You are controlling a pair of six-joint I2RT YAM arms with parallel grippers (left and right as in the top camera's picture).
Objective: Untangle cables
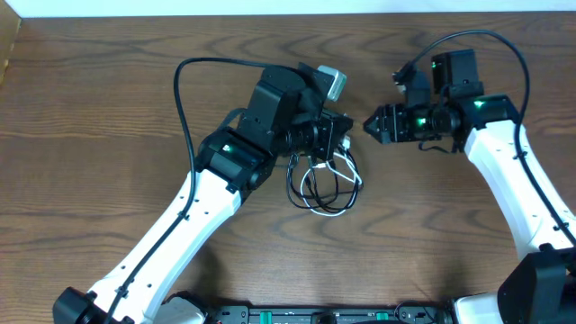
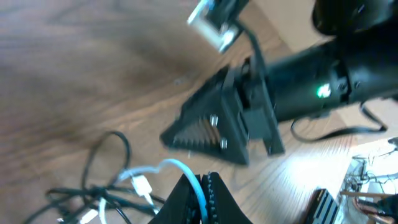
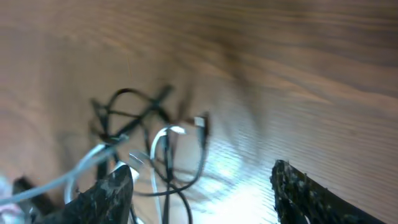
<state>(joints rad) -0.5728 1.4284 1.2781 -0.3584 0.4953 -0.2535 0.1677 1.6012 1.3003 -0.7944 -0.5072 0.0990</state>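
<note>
A tangle of thin black cables (image 1: 310,187) and one white cable (image 1: 346,193) hangs from my left gripper above the wooden table at the centre. My left gripper (image 1: 338,142) hangs just above the tangle. In the left wrist view my left gripper (image 2: 204,186) is shut on the white cable (image 2: 186,169), which arches up from the black cables (image 2: 93,191) into the jaws. My right gripper (image 1: 371,124) is to the right of the tangle, pointing left at it. In the right wrist view my right gripper (image 3: 202,190) is open, with the black cables (image 3: 134,118) and white cable (image 3: 157,140) ahead of its left finger (image 3: 106,196).
A small grey-white box (image 1: 331,83) sits on the left arm just behind its gripper. A thick black arm wire (image 1: 180,99) loops over the table at the left. The wooden table (image 1: 90,135) stretches bare to the left and right front.
</note>
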